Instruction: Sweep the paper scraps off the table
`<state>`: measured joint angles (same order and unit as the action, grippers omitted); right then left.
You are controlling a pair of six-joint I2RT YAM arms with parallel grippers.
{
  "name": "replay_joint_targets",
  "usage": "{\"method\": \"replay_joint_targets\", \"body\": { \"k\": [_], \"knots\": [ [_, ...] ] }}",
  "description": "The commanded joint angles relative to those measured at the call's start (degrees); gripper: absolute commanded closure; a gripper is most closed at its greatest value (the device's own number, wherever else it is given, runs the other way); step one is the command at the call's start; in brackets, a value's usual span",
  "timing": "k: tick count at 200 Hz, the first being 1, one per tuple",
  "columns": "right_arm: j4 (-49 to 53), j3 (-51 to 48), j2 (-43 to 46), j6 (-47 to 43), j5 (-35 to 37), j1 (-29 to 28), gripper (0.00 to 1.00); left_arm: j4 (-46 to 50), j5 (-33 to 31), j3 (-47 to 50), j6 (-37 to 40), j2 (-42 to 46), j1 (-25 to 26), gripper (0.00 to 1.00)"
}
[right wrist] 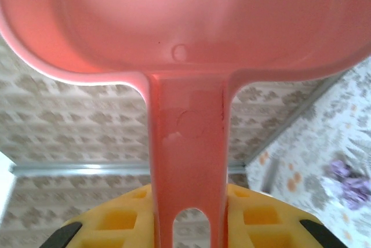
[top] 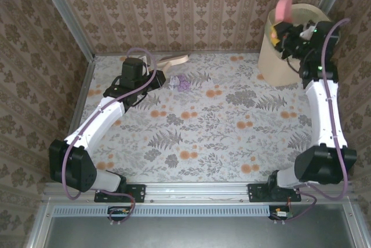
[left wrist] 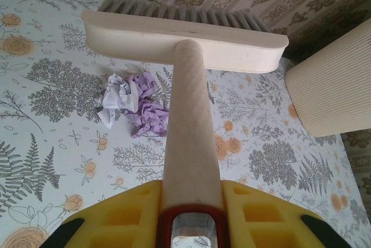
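1. Gripping the brush handle (left wrist: 191, 120), the left gripper (left wrist: 191, 219) has its jaws pinched on the shaft close to its end. This leaves the full length free, so the brush head (left wrist: 185, 39) reaches the far side of the table (top: 232, 143).
2. Brush head: set crosswise near the back rail, bristles facing away from the wrist camera. Whether the bristles touch the table cannot be told.
3. Paper scraps (left wrist: 136, 103): a white wad and purple wads bunched together and touching. They lie on the far-left part of the table, just beside the handle and on the gripper's side of the head. The head thus stands behind them, which suits a pulling stroke that would drag the heap away from the wall.
4. Dustpan (right wrist: 185, 22): the right gripper (right wrist: 188, 225) has its jaws pressed on the pink handle. In the overhead view the dustpan is raised and tilted above the bin (top: 287, 57).
5. Likely reason for item 4: the dustpan is held over the bin either to tip out or to stay out of the brush's way.
6. Judgement: this heap is not yet swept. The dustpan, well apart from it, would have to come down to the table first.
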<state>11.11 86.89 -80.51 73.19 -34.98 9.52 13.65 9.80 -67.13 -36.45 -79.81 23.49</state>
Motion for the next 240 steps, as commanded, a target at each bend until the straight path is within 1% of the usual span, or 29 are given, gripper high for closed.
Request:
{"method": "replay_joint_targets", "body": {
  "k": [1, 22, 49, 56, 83, 102, 131, 133, 143, 173, 185, 215, 240],
  "knots": [
    [7.77, -4.76, 4.70, -16.00, 5.32, -5.51, 1.00, -2.84, 0.34, -0.46, -0.67, 0.53, -0.24, 1.00],
    [14.78, -8.48, 7.24, -27.21, 12.16, -12.03, 1.00, -2.88, -0.34, -0.04, -0.82, 0.91, -0.24, 1.00],
    [19.03, -14.99, 8.18, -36.84, 21.50, -19.63, 1.00, -3.02, -1.82, 0.55, -1.12, 1.59, -0.28, 1.00],
    [19.29, -16.15, 7.64, -39.39, 23.65, -21.62, 1.00, -3.15, -2.33, 0.94, -1.35, 1.84, -0.29, 1.00],
    [25.83, -18.33, 3.07, -48.59, 32.64, -30.63, 1.00, -4.06, -4.13, 2.33, -2.22, 3.05, -0.38, 1.00],
    [24.95, -22.41, 1.15, -51.12, 39.07, -36.30, 1.00, -4.85, -5.49, 3.41, -2.90, 3.93, -0.31, 1.00],
    [19.85, -29.10, -3.44, -51.99, 40.65, -41.09, 1.00, -6.45, -7.34, 5.17, -4.45, 5.17, -0.26, 1.00],
    [18.08, -29.72, -3.89, -51.87, 40.75, -41.49, 1.00, -6.55, -7.47, 5.30, -4.65, 5.23, -0.28, 1.00],
    [15.71, -31.36, -5.45, -51.91, 40.70, -42.66, 1.00, -7.44, -8.09, 6.08, -5.47, 5.61, -0.28, 1.00],
    [10.95, -32.87, -10.94, -53.73, 43.78, -46.60, 1.00, -9.91, -9.76, 8.55, -7.98, 7.01, 0.12, 1.00],
    [10.45, -32.37, -12.94, -54.03, 45.27, -47.80, 1.00, -10.84, -10.62, 9.41, -8.48, 7.45, 0.57, 1.00],
    [11.58, -30.84, -16.50, -54.64, 46.14, -49.49, 1.00, -11.14, -11.63, 8.98, -7.97, 6.77, 2.26, 1.00],
    [12.29, -30.50, -17.39, -53.39, 46.19, -49.73, 1.00, -5.82, -12.04, 4.81, -6.93, 4.10, 2.24, 1.00]
  ]
}}
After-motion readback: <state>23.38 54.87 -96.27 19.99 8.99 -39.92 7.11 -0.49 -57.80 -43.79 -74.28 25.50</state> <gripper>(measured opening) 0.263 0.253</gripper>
